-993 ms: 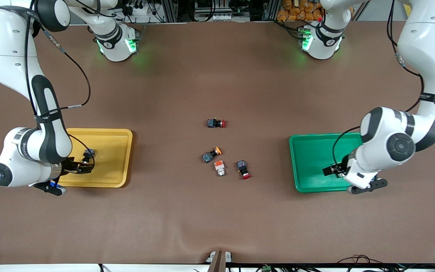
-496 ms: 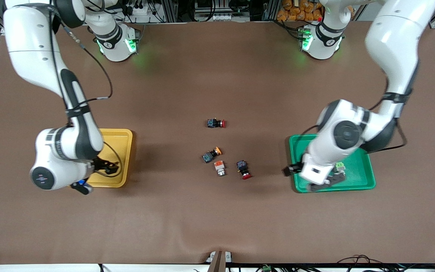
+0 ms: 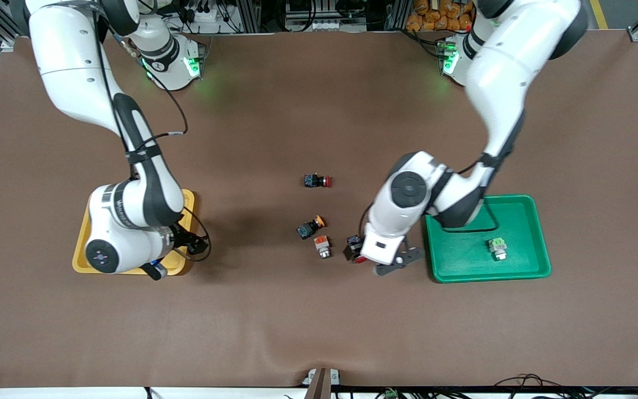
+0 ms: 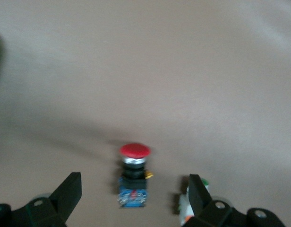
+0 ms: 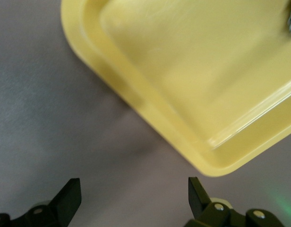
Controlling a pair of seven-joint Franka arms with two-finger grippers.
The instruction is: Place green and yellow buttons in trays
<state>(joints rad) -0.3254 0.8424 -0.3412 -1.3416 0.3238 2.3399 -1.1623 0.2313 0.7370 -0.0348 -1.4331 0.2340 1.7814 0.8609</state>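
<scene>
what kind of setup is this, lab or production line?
Most likely a robotics lab bench: a brown mat-covered table with two arms mounted along one edge, aluminium framing and loose cabling past the bases, and sorting props such as a green tray.

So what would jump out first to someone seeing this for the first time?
The green tray at the left arm's end, holding one pale green button. Then the left claw, open over a red-capped switch mid-table, and the right claw, open beside the yellow tray.
</scene>
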